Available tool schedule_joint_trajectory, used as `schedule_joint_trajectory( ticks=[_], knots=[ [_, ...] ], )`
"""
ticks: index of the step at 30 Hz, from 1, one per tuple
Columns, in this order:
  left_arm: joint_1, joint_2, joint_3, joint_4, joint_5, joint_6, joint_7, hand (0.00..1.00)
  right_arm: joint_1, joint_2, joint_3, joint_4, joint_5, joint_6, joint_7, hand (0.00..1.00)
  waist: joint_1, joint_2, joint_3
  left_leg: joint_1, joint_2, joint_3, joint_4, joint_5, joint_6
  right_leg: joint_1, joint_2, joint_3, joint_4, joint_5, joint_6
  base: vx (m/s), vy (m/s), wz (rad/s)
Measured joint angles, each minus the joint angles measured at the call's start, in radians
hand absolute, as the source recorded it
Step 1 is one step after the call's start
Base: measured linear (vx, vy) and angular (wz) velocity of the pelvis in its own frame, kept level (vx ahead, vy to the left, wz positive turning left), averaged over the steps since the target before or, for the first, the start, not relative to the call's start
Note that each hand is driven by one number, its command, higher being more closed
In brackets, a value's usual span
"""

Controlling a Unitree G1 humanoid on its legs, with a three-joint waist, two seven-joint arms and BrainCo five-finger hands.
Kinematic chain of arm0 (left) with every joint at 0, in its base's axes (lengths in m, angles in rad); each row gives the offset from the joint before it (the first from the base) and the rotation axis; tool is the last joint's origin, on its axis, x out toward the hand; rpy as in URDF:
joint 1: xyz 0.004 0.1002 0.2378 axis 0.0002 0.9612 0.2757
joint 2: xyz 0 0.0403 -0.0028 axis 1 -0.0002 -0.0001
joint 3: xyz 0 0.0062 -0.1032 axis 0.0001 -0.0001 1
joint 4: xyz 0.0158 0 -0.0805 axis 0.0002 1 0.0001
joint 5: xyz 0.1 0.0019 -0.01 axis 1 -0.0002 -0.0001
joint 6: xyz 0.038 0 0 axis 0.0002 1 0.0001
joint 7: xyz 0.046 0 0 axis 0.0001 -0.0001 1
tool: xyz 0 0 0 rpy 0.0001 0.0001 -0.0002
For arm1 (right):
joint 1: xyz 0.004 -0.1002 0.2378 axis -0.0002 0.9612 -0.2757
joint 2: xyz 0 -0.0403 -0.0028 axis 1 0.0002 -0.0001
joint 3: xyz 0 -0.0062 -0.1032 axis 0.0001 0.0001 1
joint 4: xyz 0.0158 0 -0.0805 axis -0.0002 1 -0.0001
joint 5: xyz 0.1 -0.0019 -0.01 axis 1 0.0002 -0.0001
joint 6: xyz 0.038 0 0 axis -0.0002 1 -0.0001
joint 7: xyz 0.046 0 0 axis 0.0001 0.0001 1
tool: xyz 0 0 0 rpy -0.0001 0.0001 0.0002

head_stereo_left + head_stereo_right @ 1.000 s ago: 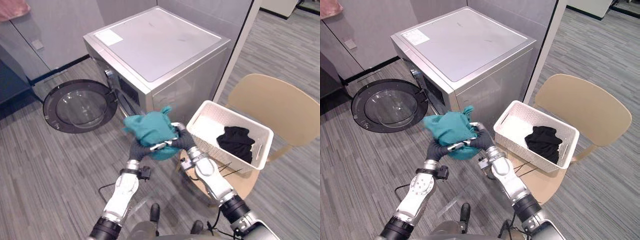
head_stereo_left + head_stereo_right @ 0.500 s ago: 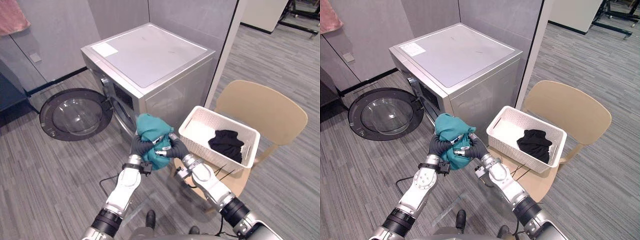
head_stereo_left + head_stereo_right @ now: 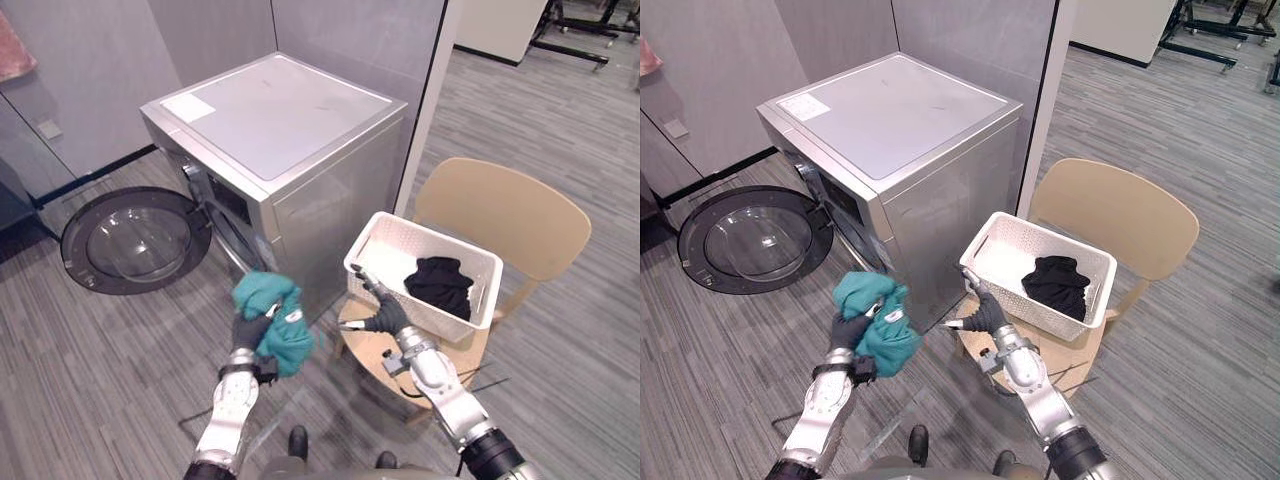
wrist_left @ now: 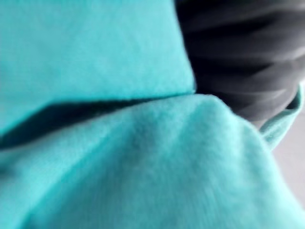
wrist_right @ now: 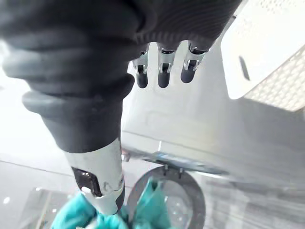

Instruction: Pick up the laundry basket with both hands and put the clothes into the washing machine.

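Note:
My left hand (image 3: 246, 331) is shut on a bunched teal garment (image 3: 278, 318), held up in front of the washing machine's (image 3: 270, 130) lower right corner. The same teal cloth (image 4: 119, 143) lies pressed against the hand's dark cover in the left wrist view. My right hand (image 3: 381, 309) hangs open with straight fingers (image 5: 162, 71), apart from the teal garment, just before the near left corner of the white laundry basket (image 3: 395, 235). A black garment (image 3: 440, 280) lies in the basket. The machine's round door (image 3: 125, 240) stands open toward the floor at the left.
The basket rests on a tan wooden chair (image 3: 510, 215) to the right of the machine. A grey partition wall (image 3: 350, 40) rises behind the machine. Grey striped carpet (image 3: 90, 360) stretches to the left and front.
My right hand has let go of the teal garment, opened and moved right toward the basket. My left hand keeps the garment and has dropped lower. The camera has shifted.

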Motion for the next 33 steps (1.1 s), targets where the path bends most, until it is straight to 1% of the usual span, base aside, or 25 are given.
schedule_joint_trajectory(
  ticks=[4,5,6,7,8,9,10,11,12,14,15,16,17,18,19,20,21,24,25,27,28,29,31,32,33],
  knots=[
    [0.008,-0.002,0.012,0.053,-0.044,0.008,-0.034,1.0,0.028,-0.006,-0.039,0.139,-0.02,0.006,0.003,0.0,0.004,-0.005,0.005,-0.117,-0.044,-0.137,0.065,0.003,0.009,-0.047,-0.07,-0.169,0.119,-0.093,0.008,-0.01,-0.031,1.25],
    [0.009,-0.001,0.015,0.057,-0.045,0.008,-0.043,1.0,0.035,-0.006,-0.043,0.19,-0.03,0.016,0.003,0.0,0.02,-0.013,0.009,-0.138,-0.048,-0.092,0.06,-0.026,0.074,-0.039,-0.099,-0.24,0.13,-0.103,0.002,0.0,-0.025,1.5],
    [0.009,-0.002,0.016,0.062,-0.045,0.009,-0.043,1.0,0.035,-0.006,-0.044,0.22,-0.032,0.023,0.003,0.0,0.025,-0.02,0.009,-0.148,-0.049,-0.04,0.055,-0.054,0.121,-0.034,-0.114,-0.276,0.123,-0.103,0.003,0.02,-0.001,1.59],
    [0.002,-0.01,0.022,0.075,-0.048,0.008,-0.045,1.0,0.03,-0.006,-0.053,0.269,-0.034,0.023,0.003,0.0,0.023,-0.035,0.018,-0.166,-0.044,0.084,0.068,-0.063,0.138,-0.023,-0.145,-0.331,0.117,-0.097,0.008,0.07,0.058,1.69],
    [-0.001,-0.031,0.036,0.094,-0.063,0.01,-0.046,1.0,0.022,-0.003,-0.077,0.339,-0.039,0.026,0.001,0.0,0.025,-0.024,0.017,-0.185,-0.03,0.267,0.087,-0.064,0.137,-0.016,-0.17,-0.39,0.12,-0.095,0.013,0.14,0.107,1.58],
    [0.006,-0.041,0.044,0.096,-0.066,0.01,-0.046,1.0,0.019,-0.002,-0.087,0.369,-0.04,0.029,0.0,0.0,0.027,-0.017,0.018,-0.179,-0.021,0.326,0.089,-0.059,0.14,-0.011,-0.171,-0.409,0.127,-0.093,0.016,0.17,0.126,1.42],
    [0.012,-0.049,0.058,0.109,-0.066,0.01,-0.046,1.0,0.01,0.005,-0.105,0.42,-0.04,0.036,-0.001,0.0,0.024,-0.009,0.023,-0.16,-0.008,0.371,0.081,0.019,0.118,0.002,-0.169,-0.423,0.137,-0.1,0.033,0.25,0.124,1.26],
    [0.001,-0.042,0.068,0.14,-0.067,0.012,-0.05,1.0,-0.007,0.025,-0.127,0.484,-0.04,0.046,-0.002,0.0,0.023,-0.015,0.037,-0.157,-0.03,0.326,0.089,0.024,0.107,0.044,-0.181,-0.449,0.12,-0.094,0.059,0.2,0.082,1.18],
    [0.0,-0.037,0.074,0.148,-0.067,0.012,-0.055,1.0,-0.014,0.033,-0.137,0.505,-0.042,0.048,-0.003,0.0,0.024,-0.027,0.045,-0.154,-0.042,0.311,0.094,0.021,0.11,0.063,-0.184,-0.459,0.105,-0.09,0.066,0.22,0.088,1.09],
    [0.008,-0.031,0.076,0.17,-0.066,0.02,-0.064,1.0,-0.016,0.071,-0.163,0.549,-0.051,0.056,-0.012,0.0,0.025,-0.045,0.055,-0.149,-0.073,0.281,0.131,-0.029,0.128,0.115,-0.209,-0.489,0.1,-0.092,0.097,0.16,0.111,0.73],
    [0.027,-0.035,0.072,0.171,-0.066,0.028,-0.067,1.0,-0.02,0.079,-0.182,0.579,-0.061,0.064,-0.019,0.0,0.027,-0.065,0.065,-0.141,-0.107,0.265,0.183,-0.082,0.139,0.131,-0.271,-0.493,0.186,-0.114,0.133,0.19,0.195,0.65],
    [0.048,-0.041,0.065,0.171,-0.066,0.037,-0.071,1.0,-0.025,0.082,-0.191,0.598,-0.066,0.067,-0.02,0.0,0.024,-0.064,0.066,-0.128,-0.136,0.242,0.215,-0.125,0.15,0.123,-0.343,-0.478,0.316,-0.112,0.128,0.2,0.224,0.64],
    [0.055,-0.041,0.061,0.171,-0.066,0.041,-0.078,1.0,-0.017,0.082,-0.195,0.601,-0.066,0.068,-0.02,0.0,0.021,-0.065,0.066,-0.118,-0.152,0.226,0.229,-0.144,0.155,0.108,-0.385,-0.451,0.407,-0.102,0.089,0.22,0.246,0.74],
    [0.059,-0.036,0.047,0.171,-0.064,0.045,-0.086,1.0,-0.002,0.082,-0.199,0.608,-0.066,0.072,-0.022,0.0,0.008,-0.059,0.07,-0.099,-0.165,0.188,0.262,-0.185,0.167,0.042,-0.424,-0.331,0.576,-0.085,-0.036,0.25,0.217,0.85],
    [0.056,-0.033,0.044,0.171,-0.064,0.046,-0.085,1.0,0.002,0.087,-0.198,0.614,-0.066,0.078,-0.021,0.0,-0.005,-0.056,0.075,-0.082,-0.167,0.149,0.28,-0.212,0.179,-0.021,-0.385,-0.2,0.663,-0.123,-0.053,0.26,0.183,0.87],
    [0.054,-0.031,0.045,0.171,-0.064,0.046,-0.085,1.0,0.005,0.09,-0.198,0.614,-0.066,0.081,-0.022,0.0,-0.008,-0.056,0.079,-0.066,-0.168,0.13,0.278,-0.217,0.185,-0.057,-0.349,-0.13,0.694,-0.143,-0.041,0.26,0.119,0.87],
    [0.049,-0.028,0.044,0.171,-0.064,0.046,-0.085,1.0,0.01,0.091,-0.198,0.613,-0.064,0.081,-0.022,0.0,-0.023,-0.051,0.092,-0.032,-0.173,0.093,0.27,-0.227,0.19,-0.115,-0.284,-0.044,0.714,-0.172,-0.02,0.25,0.09,0.8],
    [0.042,-0.018,0.035,0.171,-0.065,0.045,-0.085,1.0,0.009,0.091,-0.199,0.605,-0.052,0.081,-0.023,0.0,-0.054,-0.059,0.112,0.022,-0.191,0.045,0.256,-0.258,0.18,-0.243,-0.221,0.016,0.63,-0.184,0.005,0.28,0.045,0.66],
    [0.039,-0.011,0.018,0.171,-0.065,0.046,-0.085,1.0,0.009,0.092,-0.2,0.598,-0.039,0.081,-0.024,0.0,-0.058,-0.059,0.114,0.041,-0.195,0.029,0.255,-0.278,0.173,-0.306,-0.197,0.012,0.521,-0.168,0.015,0.3,-0.011,0.39],
    [0.033,-0.01,0.002,0.171,-0.064,0.046,-0.088,1.0,0.01,0.092,-0.201,0.598,-0.031,0.081,-0.027,0.0,-0.061,-0.054,0.118,0.067,-0.193,0.01,0.254,-0.293,0.155,-0.335,-0.159,0.0,0.294,-0.089,0.033,0.39,-0.058,0.43],
    [0.027,-0.011,-0.005,0.171,-0.064,0.046,-0.094,1.0,0.011,0.092,-0.202,0.598,-0.03,0.082,-0.027,0.0,-0.063,-0.063,0.12,0.09,-0.196,-0.005,0.258,-0.31,0.135,-0.337,-0.132,0.0,0.12,-0.001,0.025,0.41,-0.109,0.5],
    [0.026,-0.012,-0.008,0.171,-0.063,0.046,-0.097,1.0,0.012,0.092,-0.202,0.597,-0.03,0.082,-0.028,0.0,-0.063,-0.064,0.12,0.104,-0.196,-0.019,0.258,-0.323,0.118,-0.336,-0.129,0.003,0.097,0.024,0.013,0.56,-0.184,0.76],
    [0.026,-0.008,-0.016,0.17,-0.061,0.045,-0.108,1.0,0.023,0.092,-0.202,0.584,-0.029,0.082,-0.025,0.0,-0.083,-0.063,0.117,0.14,-0.183,-0.04,0.271,-0.362,0.056,-0.313,-0.117,-0.009,0.097,0.088,-0.033,0.55,-0.226,0.85],
    [0.025,-0.008,-0.025,0.171,-0.061,0.045,-0.107,1.0,0.027,0.095,-0.205,0.575,-0.029,0.082,-0.023,0.0,-0.091,-0.061,0.118,0.106,-0.168,-0.033,0.387,-0.381,0.026,-0.296,-0.113,-0.018,0.11,0.17,-0.069,0.54,-0.247,0.66],
    [0.028,-0.014,-0.025,0.171,-0.061,0.046,-0.107,1.0,0.026,0.094,-0.209,0.575,-0.029,0.082,-0.02,0.0,-0.087,-0.045,0.123,0.069,-0.138,-0.008,0.489,-0.385,0.01,-0.285,-0.091,-0.026,0.115,0.156,-0.073,0.66,-0.279,0.22]
  ],
)
